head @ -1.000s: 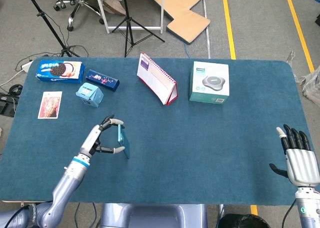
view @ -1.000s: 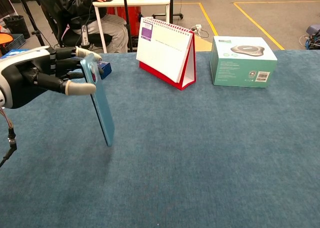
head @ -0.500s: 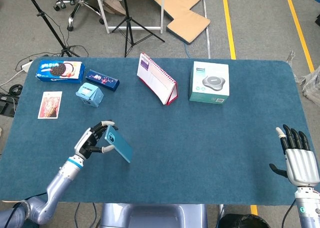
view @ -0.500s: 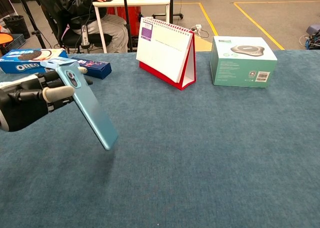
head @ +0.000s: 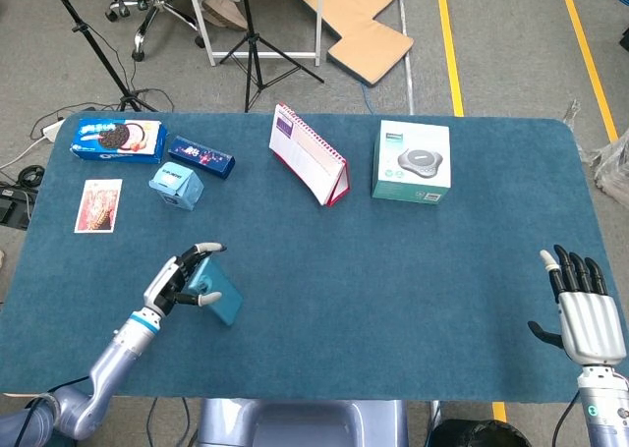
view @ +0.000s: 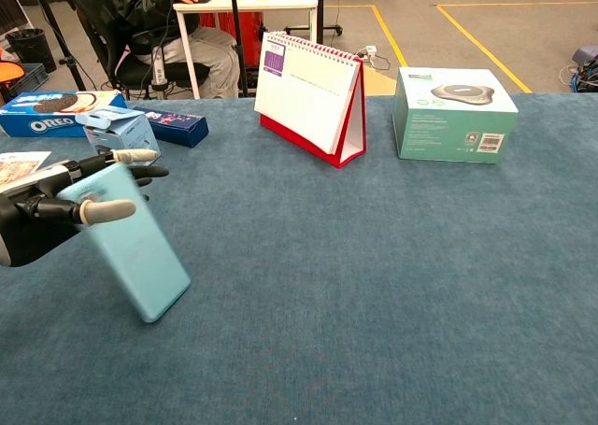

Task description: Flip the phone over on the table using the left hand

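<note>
The light blue phone [head: 218,293] [view: 128,244] leans steeply over, its plain back facing up and to the right, with its lower end on the blue table. My left hand [head: 183,282] [view: 58,210] holds its upper end between thumb and fingers at the front left of the table. My right hand [head: 584,306] hangs at the front right edge, fingers spread, holding nothing; the chest view does not show it.
At the back left lie an Oreo pack [head: 117,139], a dark blue box [head: 200,157], a small light blue box [head: 177,186] and a card [head: 98,205]. A red desk calendar [head: 309,154] and a teal boxed device [head: 412,161] stand at the back middle.
The phone has tipped from standing on edge down to a steep lean toward the table's left front, my left hand lowering and drawing back with it. The right hand has barely moved.
</note>
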